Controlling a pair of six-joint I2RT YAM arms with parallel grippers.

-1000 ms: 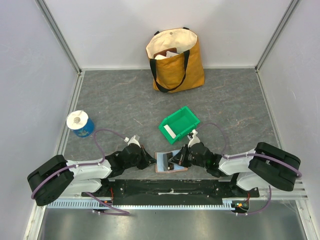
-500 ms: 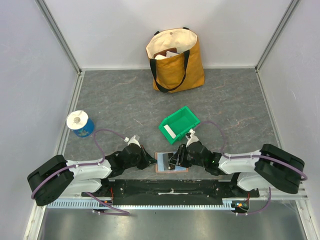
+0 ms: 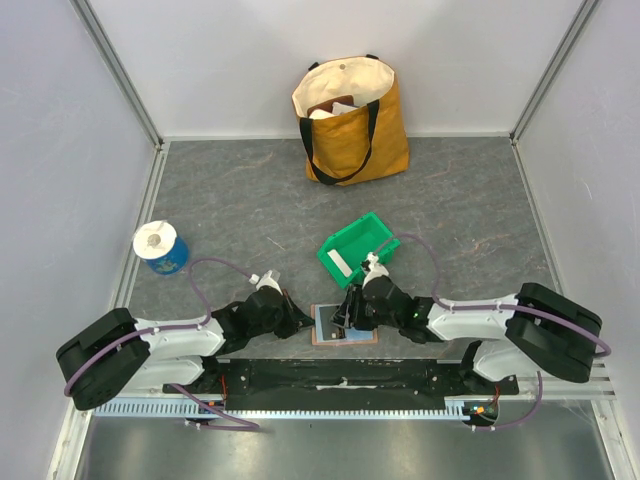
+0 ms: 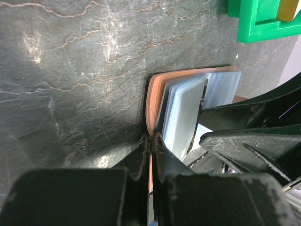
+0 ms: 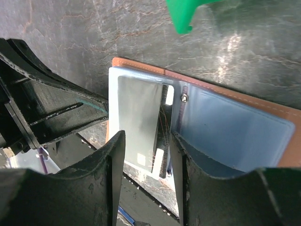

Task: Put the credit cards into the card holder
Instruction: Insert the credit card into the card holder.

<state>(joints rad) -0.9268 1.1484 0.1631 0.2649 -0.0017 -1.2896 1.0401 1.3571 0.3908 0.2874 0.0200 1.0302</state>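
The brown card holder [image 3: 343, 336] lies open near the table's front edge, its blue-grey lining [image 5: 235, 127] facing up. My left gripper [image 4: 151, 141] is shut on the holder's brown left edge [image 4: 153, 94]. My right gripper [image 5: 147, 136] hovers open at the middle seam, with the edge of a dark card between its fingers. The dark card [image 5: 163, 141] fills the left pocket and shows through its clear sleeve. A white card [image 3: 340, 265] lies in the green bin [image 3: 372, 235].
The green bin stands just behind the holder, and its corner [image 5: 186, 14] is close to my right wrist. A yellow tote bag [image 3: 350, 118] stands at the back wall. A blue tape roll [image 3: 160, 246] sits at the left. Both arms meet over the holder.
My right gripper has opened and slid a little to the left over the holder, leaving the dark card in it. The left gripper has kept its grip and place.
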